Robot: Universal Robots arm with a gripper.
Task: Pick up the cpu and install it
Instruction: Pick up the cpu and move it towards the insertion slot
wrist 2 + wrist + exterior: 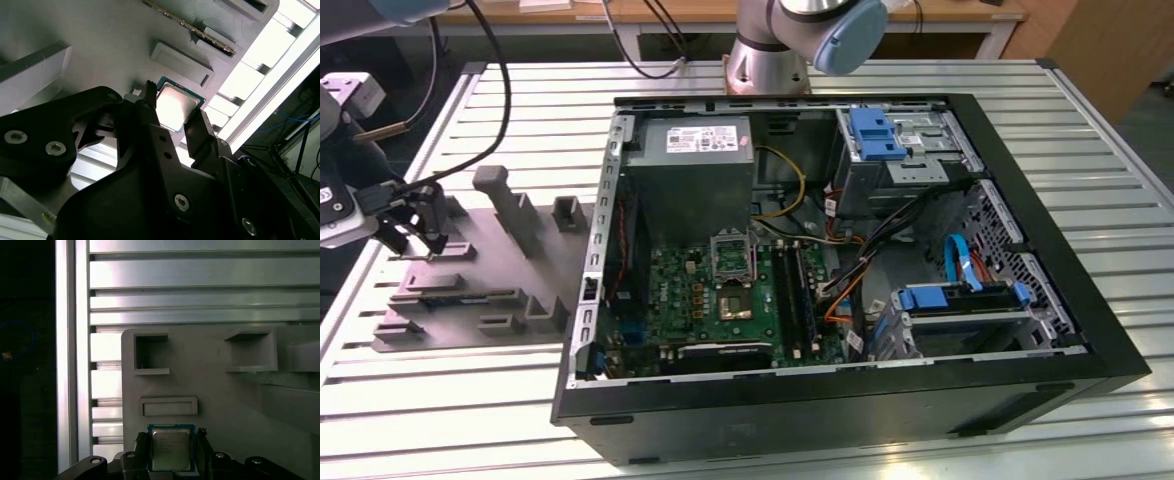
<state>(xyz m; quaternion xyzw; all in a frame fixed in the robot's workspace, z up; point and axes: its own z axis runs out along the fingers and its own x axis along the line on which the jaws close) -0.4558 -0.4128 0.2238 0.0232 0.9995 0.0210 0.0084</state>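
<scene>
The cpu point(171, 449) is a small square chip with a silvery top and a green rim. It is held just above the grey plastic fixture point(215, 390), close to that fixture's edge. My gripper point(171, 436) straddles it, one black finger against each of two opposite sides, shut on it. In the second wrist view the cpu point(176, 106) shows between the same fingers of the gripper point(172, 117). In the exterior view the gripper point(416, 245) reaches down to the fixture point(467, 300) at the exterior view's left. The open metal-framed socket point(731, 258) sits on the green board inside the computer case point(1067, 330).
The fixture carries raised blocks and pockets point(507, 205) around the gripper. The open black case fills the middle and the exterior view's right, with cables point(854, 270), drive cages point(901, 150) and a power supply point(700, 160). All stand on a slatted aluminium table point(454, 400).
</scene>
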